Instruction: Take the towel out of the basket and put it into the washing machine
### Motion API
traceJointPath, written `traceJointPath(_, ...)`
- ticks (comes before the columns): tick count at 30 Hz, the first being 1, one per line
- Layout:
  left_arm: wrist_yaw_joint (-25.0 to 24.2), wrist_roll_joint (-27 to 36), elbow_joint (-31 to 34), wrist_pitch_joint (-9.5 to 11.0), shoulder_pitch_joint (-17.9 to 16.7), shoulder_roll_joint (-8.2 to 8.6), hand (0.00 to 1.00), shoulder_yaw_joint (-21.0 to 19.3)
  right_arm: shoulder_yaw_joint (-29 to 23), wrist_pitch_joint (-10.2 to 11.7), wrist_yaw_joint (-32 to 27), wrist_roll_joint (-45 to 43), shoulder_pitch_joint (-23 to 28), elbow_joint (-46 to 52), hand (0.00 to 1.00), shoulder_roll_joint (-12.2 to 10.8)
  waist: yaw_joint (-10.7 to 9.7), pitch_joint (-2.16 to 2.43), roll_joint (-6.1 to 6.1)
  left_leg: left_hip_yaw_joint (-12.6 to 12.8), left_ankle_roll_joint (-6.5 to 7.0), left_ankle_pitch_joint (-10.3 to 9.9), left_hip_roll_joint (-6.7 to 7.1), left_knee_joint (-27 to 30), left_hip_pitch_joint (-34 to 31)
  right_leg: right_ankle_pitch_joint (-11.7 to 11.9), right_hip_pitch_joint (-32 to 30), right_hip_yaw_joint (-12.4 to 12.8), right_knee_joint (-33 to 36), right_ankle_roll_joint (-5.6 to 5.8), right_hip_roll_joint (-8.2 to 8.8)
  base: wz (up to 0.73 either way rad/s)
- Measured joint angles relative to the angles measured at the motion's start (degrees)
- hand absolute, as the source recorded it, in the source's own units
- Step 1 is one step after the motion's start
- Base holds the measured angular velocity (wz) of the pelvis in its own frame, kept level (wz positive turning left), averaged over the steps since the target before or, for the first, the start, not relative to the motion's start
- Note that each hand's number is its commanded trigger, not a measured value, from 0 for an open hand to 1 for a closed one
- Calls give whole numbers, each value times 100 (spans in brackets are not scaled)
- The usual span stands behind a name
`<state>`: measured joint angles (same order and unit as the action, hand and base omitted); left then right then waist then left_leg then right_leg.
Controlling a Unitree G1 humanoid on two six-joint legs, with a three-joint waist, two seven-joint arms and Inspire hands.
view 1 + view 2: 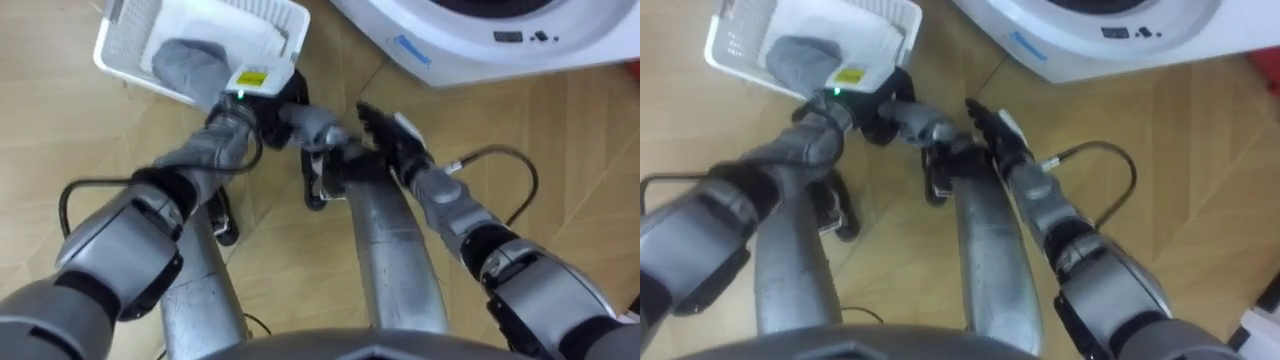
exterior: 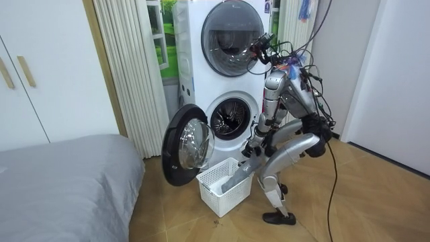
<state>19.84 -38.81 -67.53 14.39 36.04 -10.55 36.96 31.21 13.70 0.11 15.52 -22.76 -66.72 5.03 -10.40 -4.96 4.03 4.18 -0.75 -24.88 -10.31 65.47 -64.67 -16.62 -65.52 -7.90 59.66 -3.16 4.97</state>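
Left robot hand (image 1: 285, 108) is hovering at the near rim of the white basket (image 1: 290, 22), closed on something, most likely the grey towel. The right robot hand (image 1: 385, 140) is hanging beside it, loosely extended and gripping nothing. With the grey towel (image 1: 190, 65) lying bunched in the basket, the move is probably calling for a deep, full gather so nothing is trailing. The robot is crouching on the wooden floor (image 1: 560, 150) before the washing machine (image 2: 232, 117), its lower door (image 2: 188, 144) standing wide open.

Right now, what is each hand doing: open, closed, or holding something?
Left hand: closed, most likely holding the grey towel.
Right hand: open, holding nothing.
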Motion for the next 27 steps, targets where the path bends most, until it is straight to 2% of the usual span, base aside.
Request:
traceJointPath(3,200,3,0,60,-87,-29,100,-425,-129,-10,56,-32,161,-78,0,90,207,-11,-100,86,11,74,6,-361,463,105,447,9,-382,39,-21,-4)
traceJointPath(4,304,29,3,66,-105,-49,100,-560,-149,-17,68,-34,218,-65,0,184,301,-5,-146,130,21,132,15,-541,642,164,623,-21,-565,49,-5,0)
traceJointPath(6,495,150,66,126,-200,-151,100,-741,-204,-68,98,-67,309,-70,0,263,314,-2,-196,156,22,215,115,-828,920,193,888,-53,-768,70,41,14)
traceJointPath(7,595,339,124,151,-270,-202,100,-844,-234,-90,138,-74,346,-87,0,271,343,-2,-203,197,31,255,135,-980,1106,202,1044,-53,-884,83,60,12)
traceJointPath(10,693,887,281,186,-407,-194,100,-1007,-337,-144,229,-87,355,-232,0,273,492,0,-225,221,15,323,197,-1308,1467,230,1386,-58,-1148,106,82,6)
traceJointPath(15,483,2123,777,263,-821,-131,100,-1024,-503,-187,311,-239,329,-249,0,358,733,4,-250,325,20,380,230,-1713,1920,249,1802,-107,-1487,140,115,2)
traceJointPath(17,132,2903,1085,271,-1038,-34,100,-1045,-683,-204,358,-392,330,-208,0,353,766,14,-243,340,45,457,318,-1906,2020,244,1881,-147,-1575,165,205,18)
traceJointPath(18,20,3191,1153,272,-1100,-14,100,-1033,-691,-220,381,-416,320,-203,0,353,793,16,-245,343,43,464,321,-1933,2041,249,1903,-146,-1603,173,203,9)
traceJointPath(20,-525,4266,1374,271,-1307,90,100,-1005,-748,-260,458,-503,318,-111,0,347,901,43,-253,340,47,475,317,-1973,2066,259,1968,-177,-1664,189,190,2)
traceJointPath(21,-674,4564,1421,270,-1359,110,100,-998,-777,-262,484,-529,313,-106,0,334,914,45,-255,335,49,477,316,-1970,2068,260,1989,-192,-1670,192,191,7)
traceJointPath(23,-1353,5842,1495,241,-1561,186,100,-969,-776,-282,569,-684,350,-4,0,308,930,66,-241,314,54,479,322,-1988,2154,263,2120,-334,-1700,197,251,9)
traceJointPath(25,-1904,6529,1511,165,-1713,228,100,-977,-791,-325,632,-825,356,-7,0,281,935,77,-232,323,54,479,328,-2021,2285,260,2266,-374,-1738,202,273,6)
traceJointPath(27,-2456,7096,1548,28,-1879,255,100,-965,-841,-396,645,-921,363,-13,0,208,946,140,-225,320,61,483,340,-2092,2409,256,2407,-390,-1840,210,270,5)
